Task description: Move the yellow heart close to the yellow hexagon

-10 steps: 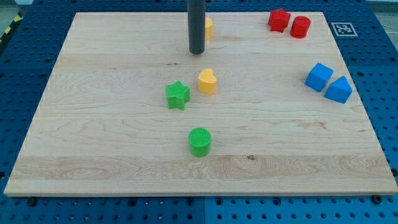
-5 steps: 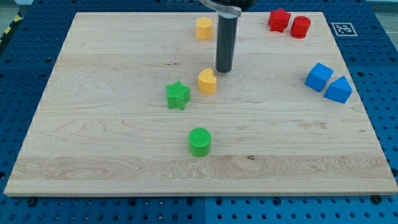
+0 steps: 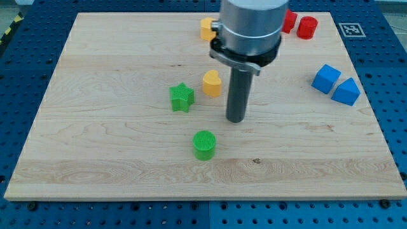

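Note:
The yellow heart (image 3: pixel 212 83) sits near the middle of the wooden board (image 3: pixel 114 146). The yellow hexagon (image 3: pixel 206 28) lies at the view's top, partly hidden behind the arm's body. My tip (image 3: pixel 236 119) rests on the board to the lower right of the yellow heart, apart from it, and above and right of the green cylinder (image 3: pixel 204 144). The green star (image 3: pixel 182 97) stands just left of the heart.
A red star (image 3: pixel 290 21), partly hidden by the arm, and a red cylinder (image 3: pixel 308 27) sit at the top right. Two blue blocks (image 3: pixel 326 78) (image 3: pixel 346 91) sit at the right edge. A fiducial tag (image 3: pixel 351 29) marks the top right corner.
My tip has moved from the view's top, near the yellow hexagon, down past the right side of the yellow heart to its lower right. No block has moved.

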Motion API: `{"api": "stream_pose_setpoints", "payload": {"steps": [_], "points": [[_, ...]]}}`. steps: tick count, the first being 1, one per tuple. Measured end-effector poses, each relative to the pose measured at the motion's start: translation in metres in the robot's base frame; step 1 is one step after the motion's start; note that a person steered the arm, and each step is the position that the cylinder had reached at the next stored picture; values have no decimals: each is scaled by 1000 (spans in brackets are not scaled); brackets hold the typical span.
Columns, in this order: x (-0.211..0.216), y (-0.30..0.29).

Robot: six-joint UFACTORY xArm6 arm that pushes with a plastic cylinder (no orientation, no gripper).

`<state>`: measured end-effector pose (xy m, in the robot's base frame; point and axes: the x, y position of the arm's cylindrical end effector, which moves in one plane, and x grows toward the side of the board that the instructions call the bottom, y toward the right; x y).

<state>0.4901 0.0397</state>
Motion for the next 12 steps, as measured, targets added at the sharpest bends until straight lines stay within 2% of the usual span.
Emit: {"api": "stream_pose_setpoints", "payload": {"steps": [1,3,9,10,12], "points": [[0,-19],[0,-20],[-56,-10],[-46,-23],[-63,-24]]}}
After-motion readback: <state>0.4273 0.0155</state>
